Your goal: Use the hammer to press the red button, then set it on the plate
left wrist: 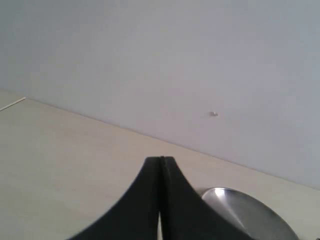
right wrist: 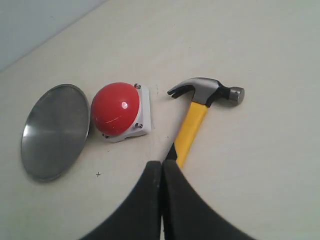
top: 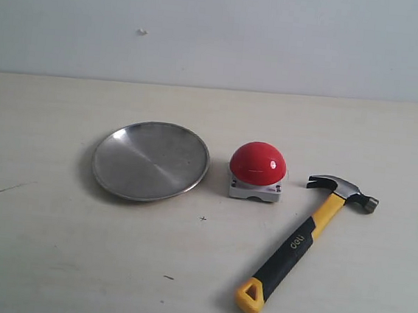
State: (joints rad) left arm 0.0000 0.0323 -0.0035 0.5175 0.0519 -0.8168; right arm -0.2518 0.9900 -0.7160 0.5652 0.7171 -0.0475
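The hammer (top: 305, 240) lies flat on the table at the right, its dark steel head (top: 343, 190) toward the back and its yellow loop toward the front. The red button (top: 258, 163) sits on its grey base just left of the head. Further left is the silver plate (top: 151, 160). Neither arm shows in the exterior view. In the right wrist view my right gripper (right wrist: 162, 163) hangs shut and empty above the hammer (right wrist: 192, 125), with the red button (right wrist: 116, 108) and plate (right wrist: 54, 131) beyond. My left gripper (left wrist: 160, 159) is shut and empty; the plate (left wrist: 250, 212) shows beside it.
A pale wooden table (top: 73, 262) carries everything, and a plain light wall (top: 280, 37) rises behind it. A small cross mark (top: 203, 218) is drawn on the tabletop in front of the plate and button.
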